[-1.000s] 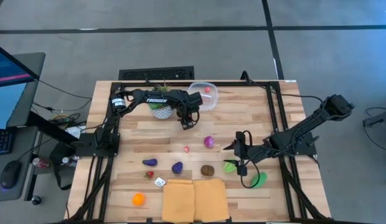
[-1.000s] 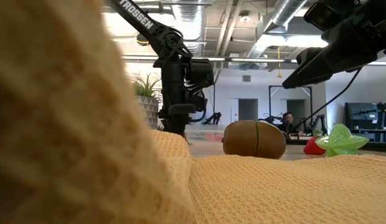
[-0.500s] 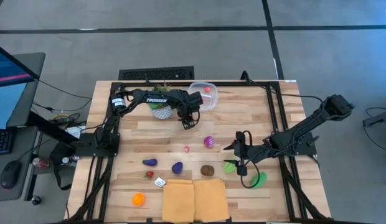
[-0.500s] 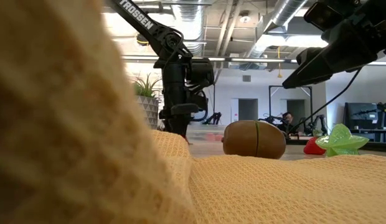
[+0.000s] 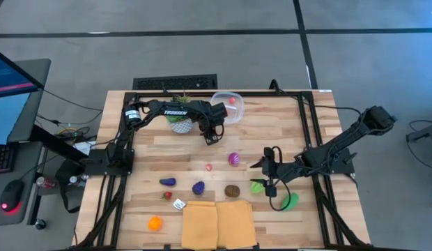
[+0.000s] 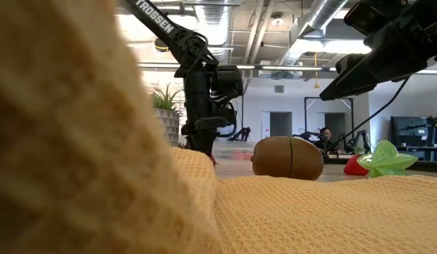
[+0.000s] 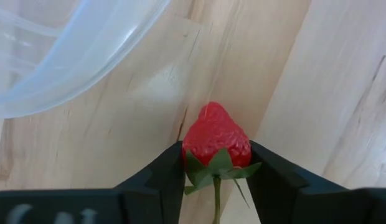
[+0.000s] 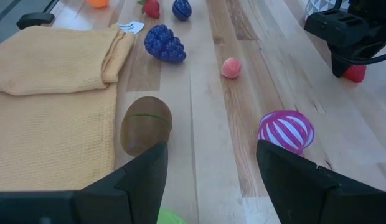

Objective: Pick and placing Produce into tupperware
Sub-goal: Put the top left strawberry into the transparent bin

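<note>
My left gripper (image 5: 211, 138) is shut on a red toy strawberry (image 7: 216, 138), just on the near side of the clear tupperware (image 5: 228, 106). The tupperware's rim (image 7: 87, 68) fills a corner of the left wrist view, and a small red piece (image 5: 232, 100) lies inside the container. My right gripper (image 5: 260, 175) hovers open over the right half of the table, beside a green leafy piece (image 5: 257, 187). In front of it lie a brown kiwi (image 8: 145, 123), a pink striped ball (image 8: 286, 130), a small pink piece (image 8: 230, 67) and purple grapes (image 8: 164, 43). My left gripper pinches the strawberry between its two fingers (image 7: 165, 171) at the broad leafy end (image 7: 215, 163). It comes from above, pointing down. The strawberry's pointed tip (image 7: 213, 109) faces the table below the fingers. Whether the tip touches the wood I cannot tell.
A yellow cloth (image 5: 218, 223) lies at the near edge. A plant in a white pot (image 5: 180, 124) stands left of the tupperware. An orange piece (image 5: 155, 223), a purple piece (image 5: 167, 181), a small red piece (image 5: 167, 196), a white tag (image 5: 179, 204) and a green piece (image 5: 290, 201) lie scattered.
My left gripper has closed on the strawberry, barely moving from its place.
</note>
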